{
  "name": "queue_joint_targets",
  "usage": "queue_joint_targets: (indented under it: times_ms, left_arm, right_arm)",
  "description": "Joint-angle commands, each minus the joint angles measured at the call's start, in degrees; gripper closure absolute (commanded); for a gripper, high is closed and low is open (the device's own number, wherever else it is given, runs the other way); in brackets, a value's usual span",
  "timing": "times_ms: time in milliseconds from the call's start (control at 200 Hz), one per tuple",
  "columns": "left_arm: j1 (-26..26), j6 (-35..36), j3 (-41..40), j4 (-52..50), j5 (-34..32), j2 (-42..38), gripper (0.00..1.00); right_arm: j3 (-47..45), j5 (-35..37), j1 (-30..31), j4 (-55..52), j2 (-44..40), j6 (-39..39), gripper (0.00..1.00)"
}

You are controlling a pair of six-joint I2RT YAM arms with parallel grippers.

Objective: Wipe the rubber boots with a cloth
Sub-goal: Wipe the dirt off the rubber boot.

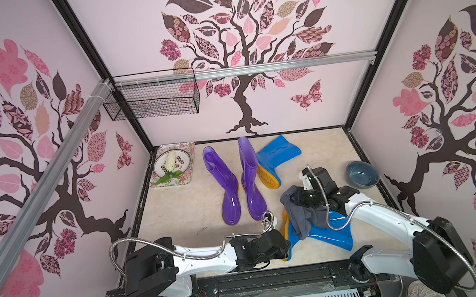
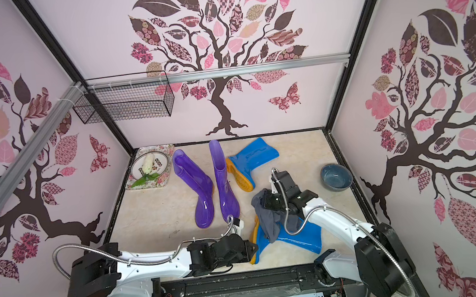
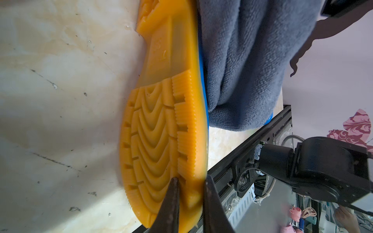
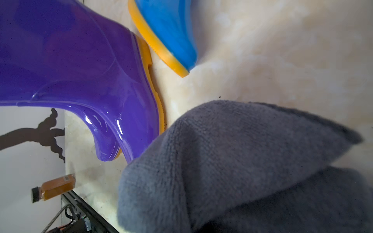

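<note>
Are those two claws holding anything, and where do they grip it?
The left gripper pinches the near blue boot by the edge of its orange sole, near the toe. The right gripper holds the cloth by a bunched upper part.

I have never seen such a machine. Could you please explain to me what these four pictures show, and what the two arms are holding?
These are two white robot arms, each ending in a two-fingered gripper. Two pictures look down on the whole booth from above and are nearly alike. The other two come from small cameras on the arms' wrists.

On the marble-patterned table stand two purple boots. The far blue boot lies on its side. There are also a grey-blue bowl and a flowered tray carrying a plate.

The left gripper pinches the orange sole edge of the near blue boot, which also lies on its side. The right gripper holds the cloth, which hangs down over that boot.
</note>
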Motion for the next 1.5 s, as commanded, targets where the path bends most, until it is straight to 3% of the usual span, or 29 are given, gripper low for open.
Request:
queue_joint_targets:
  times_ms: [0,205,305,390,505,595,720,840,935,1000,1060,1145,1270,1415,1495]
  left_arm:
    - [1.03,-2.22,-3.50,-9.29,-1.12,3.68,0.87]
    - [1.06,-2.93,-4.02,-8.61,-1.00,3.88,0.87]
    - [1.04,-2.58,-3.64,-8.94,-1.07,3.62,0.87]
    - [1.03,-2.27,-3.47,-9.46,-1.20,3.25,0.87]
    - [1.19,-2.44,-4.20,-9.04,-1.46,2.89,0.87]
    - [1.47,-2.20,-4.45,-8.68,-1.16,3.29,0.87]
    - [1.82,-1.83,-3.77,-8.83,-0.78,3.60,0.87]
    - [1.86,-2.05,-3.75,-9.10,-0.86,3.04,0.87]
    - [1.87,-2.18,-3.76,-9.10,-0.63,3.27,0.85]
    - [1.90,-2.09,-3.43,-9.23,-0.64,3.24,0.83]
    - [1.87,-2.27,-3.25,-9.17,-0.94,3.16,0.82]
    - [2.38,-2.61,-3.15,-9.18,-1.37,2.65,0.81]
    - [3.61,-2.28,-2.82,-9.80,-2.26,2.01,0.80]
    - [4.37,-1.63,-1.68,-11.36,-2.91,1.48,0.80]
    - [4.46,-1.43,-1.22,-12.39,-3.62,1.36,0.80]
  right_arm:
    - [-2.54,-5.94,-7.29,4.48,5.48,1.68,1.00]
    - [3.24,-6.99,-8.31,4.54,17.28,-3.84,1.00]
    - [5.15,-3.29,-8.30,2.84,20.78,-4.37,1.00]
    - [4.57,-5.03,-7.40,2.34,16.11,-4.68,1.00]
    - [3.78,-0.83,-2.99,-0.81,4.37,-4.45,1.00]
    - [2.04,-1.00,-1.98,0.10,0.29,-3.19,1.00]
    - [-0.81,1.55,-2.87,1.54,3.27,-3.62,1.00]
    - [-1.19,-3.67,-9.23,0.32,9.85,-3.77,1.00]
    - [0.25,2.52,-10.50,-4.06,10.60,-5.14,1.00]
    - [-0.34,2.94,-10.14,-5.09,7.15,-4.40,1.00]
    - [-1.27,6.43,-6.80,-6.91,1.83,-1.87,1.00]
    - [-1.45,16.45,3.15,-11.28,-5.54,5.28,1.00]
    - [-3.91,20.50,14.24,-12.05,-11.15,16.74,1.00]
    - [-11.98,20.71,18.15,-8.10,-11.39,25.61,1.00]
    - [-14.25,24.48,17.96,-12.95,-11.48,29.54,1.00]
